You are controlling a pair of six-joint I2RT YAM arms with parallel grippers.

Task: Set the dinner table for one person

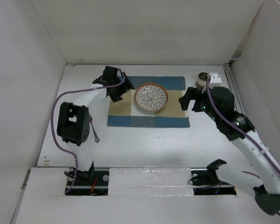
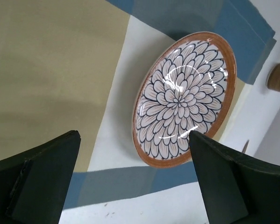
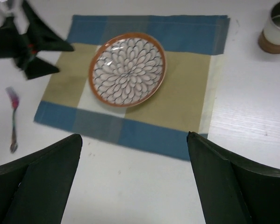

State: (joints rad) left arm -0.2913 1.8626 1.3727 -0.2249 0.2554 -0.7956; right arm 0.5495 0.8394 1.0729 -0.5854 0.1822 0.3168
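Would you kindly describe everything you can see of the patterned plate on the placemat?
The plate is round and shallow, glossy like glazed ceramic, white with a dark-outlined petal pattern radiating from its centre and an orange-brown rim. It is empty and lies flat, right way up, near the middle of the blue-and-tan checked placemat, which is all that touches it.

Blue-and-tan checked placemat [image 1: 149, 121]; orange-rimmed, petal-patterned plate [image 1: 151, 97]; white dinner table [image 1: 144, 147]
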